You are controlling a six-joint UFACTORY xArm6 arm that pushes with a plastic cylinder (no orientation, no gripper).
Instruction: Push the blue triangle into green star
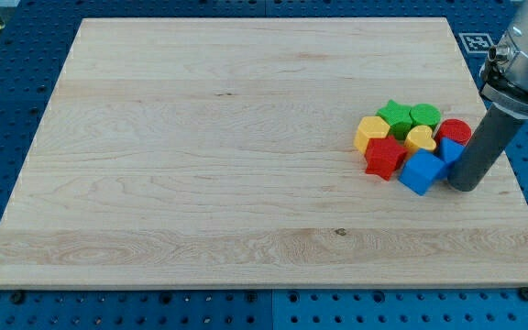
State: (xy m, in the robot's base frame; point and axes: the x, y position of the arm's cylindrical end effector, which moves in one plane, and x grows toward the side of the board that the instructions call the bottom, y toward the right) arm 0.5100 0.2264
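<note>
The blue triangle [449,150] lies in a tight cluster at the view's right, partly hidden by my rod. The green star [393,114] is at the cluster's top left, with the yellow heart [420,138] between it and the triangle. My tip [466,187] rests on the board, touching or nearly touching the right side of the blue triangle, right of the blue cube [421,171].
The cluster also holds a second green block [424,115], a yellow hexagon [371,132], a red star-like block [384,157] and a round red block [455,131]. The wooden board [200,156] ends close to the right of my tip, over a blue perforated table.
</note>
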